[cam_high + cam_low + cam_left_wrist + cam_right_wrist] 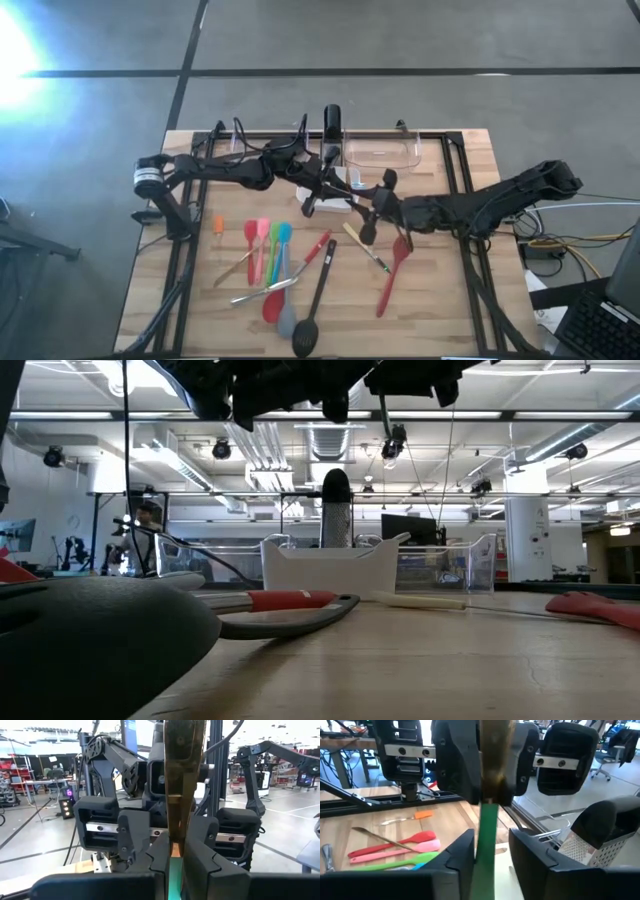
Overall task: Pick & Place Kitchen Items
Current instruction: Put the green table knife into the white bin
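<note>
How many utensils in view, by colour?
Red utensils: 4
Pink spoon: 1
Green spoon: 1
Blue spoon: 1
Orange utensil: 1
Black spoon: 1
Grey spoon: 1
Metal cutlery: 2
Cream-handled utensil: 1
Green-handled utensil in left claw: 1
Total: 15, roughly; some overlap.

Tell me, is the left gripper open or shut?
Shut: the left gripper clamps the green-handled utensil between its fingers.

Bare board shows right of the red spatula (392,272). Left half crowded with utensils (268,255); clear bin (381,153) and white dish (336,190) block the rear.
</note>
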